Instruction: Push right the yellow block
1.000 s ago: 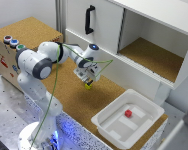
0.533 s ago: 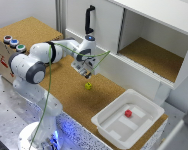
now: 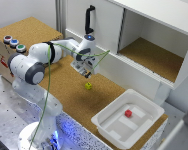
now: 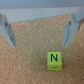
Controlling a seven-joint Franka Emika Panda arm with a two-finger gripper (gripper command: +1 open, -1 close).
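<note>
The yellow block (image 3: 88, 86) is a tiny cube lying on the cork tabletop (image 3: 69, 95). In the wrist view the yellow block (image 4: 54, 59) shows a letter N on its top face. My gripper (image 3: 87, 74) hangs just above it, a little toward the cabinet. The gripper (image 4: 38, 44) is open, its two fingers (image 4: 7, 31) stand wide apart, and nothing is between them. The block lies clear of both fingertips and is not touching them.
A white tray (image 3: 106, 120) at the exterior view's lower right holds a small red cube (image 3: 128, 113). A white cabinet (image 3: 144, 30) with an open compartment and a black handle (image 3: 88, 19) stands behind. A box with coloured buttons (image 3: 13, 43) sits at far left. A green cable (image 3: 48, 85) hangs along the arm.
Over the last second the gripper has risen slightly off the table, leaving the yellow block in plain view below it. The block itself has stayed in place.
</note>
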